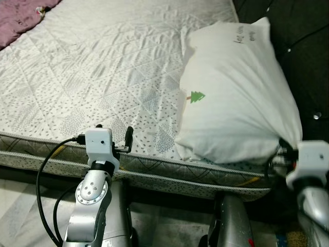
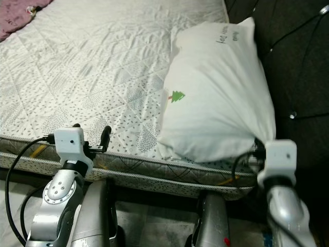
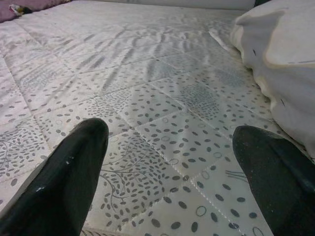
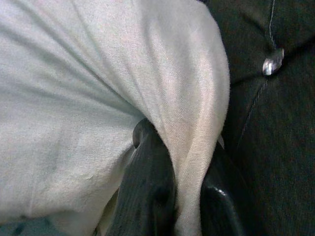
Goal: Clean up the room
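A white pillow point(image 1: 236, 92) with a small green tree print lies on the right side of the bed, against the dark tufted headboard point(image 1: 303, 62). My right gripper point(image 4: 187, 196) is shut on the pillow's near right corner, the cloth pinched between its black fingers point(image 4: 147, 191). In the eye views the same gripper point(image 1: 282, 149) sits at the mattress edge. My left gripper point(image 1: 114, 135) hovers open over the near edge of the mattress, left of the pillow, with nothing between its fingers point(image 3: 69, 177).
The bed carries a white quilted cover point(image 1: 103, 67) with a grey leaf pattern. A purple blanket point(image 1: 18, 18) lies at the far left corner. The mattress edge point(image 1: 154, 170) runs across in front of me, floor below it.
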Controlling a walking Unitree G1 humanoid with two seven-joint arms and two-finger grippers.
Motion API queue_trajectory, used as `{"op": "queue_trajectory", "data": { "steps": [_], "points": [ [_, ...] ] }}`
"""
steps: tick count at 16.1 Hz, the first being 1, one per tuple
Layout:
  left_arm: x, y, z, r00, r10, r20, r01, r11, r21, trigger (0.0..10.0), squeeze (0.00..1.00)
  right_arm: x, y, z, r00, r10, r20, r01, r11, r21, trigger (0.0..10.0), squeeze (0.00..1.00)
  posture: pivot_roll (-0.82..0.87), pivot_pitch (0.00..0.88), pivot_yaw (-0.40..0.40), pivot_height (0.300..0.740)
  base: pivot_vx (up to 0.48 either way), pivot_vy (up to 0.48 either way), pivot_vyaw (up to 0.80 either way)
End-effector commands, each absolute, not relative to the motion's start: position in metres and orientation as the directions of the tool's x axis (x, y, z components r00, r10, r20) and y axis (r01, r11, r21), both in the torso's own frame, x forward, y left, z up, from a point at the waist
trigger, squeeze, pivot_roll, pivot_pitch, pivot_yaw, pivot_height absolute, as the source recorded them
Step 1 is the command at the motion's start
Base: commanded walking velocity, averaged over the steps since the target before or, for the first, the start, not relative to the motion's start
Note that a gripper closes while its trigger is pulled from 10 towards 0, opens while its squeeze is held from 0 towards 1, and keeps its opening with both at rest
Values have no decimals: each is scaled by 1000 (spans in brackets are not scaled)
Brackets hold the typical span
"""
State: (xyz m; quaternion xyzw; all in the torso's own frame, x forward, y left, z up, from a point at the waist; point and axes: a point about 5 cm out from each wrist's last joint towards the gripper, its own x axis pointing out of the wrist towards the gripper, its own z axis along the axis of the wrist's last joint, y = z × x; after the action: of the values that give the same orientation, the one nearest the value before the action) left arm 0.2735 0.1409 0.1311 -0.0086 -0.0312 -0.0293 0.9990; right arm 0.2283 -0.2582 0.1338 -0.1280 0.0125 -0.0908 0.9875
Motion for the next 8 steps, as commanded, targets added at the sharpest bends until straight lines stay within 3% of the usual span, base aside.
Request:
{"op": "queue_trajectory", "data": {
  "steps": [1, 8],
  "points": [
    [274, 139, 129, 996, -77, 47, 78, 997, -24, 10000, 0, 216, -271, 134, 965, -261, -18, 246, 931, -269, 0, 0, -67, 132, -16, 499, 0, 0, 0],
    [273, 139, 128, 997, -70, 45, 71, 997, -26, 10000, 0, 211, -280, 139, 953, -302, -11, 281, 902, -328, 0, 0, -69, 131, -22, 499, 0, 0, 0]
  ]
}}
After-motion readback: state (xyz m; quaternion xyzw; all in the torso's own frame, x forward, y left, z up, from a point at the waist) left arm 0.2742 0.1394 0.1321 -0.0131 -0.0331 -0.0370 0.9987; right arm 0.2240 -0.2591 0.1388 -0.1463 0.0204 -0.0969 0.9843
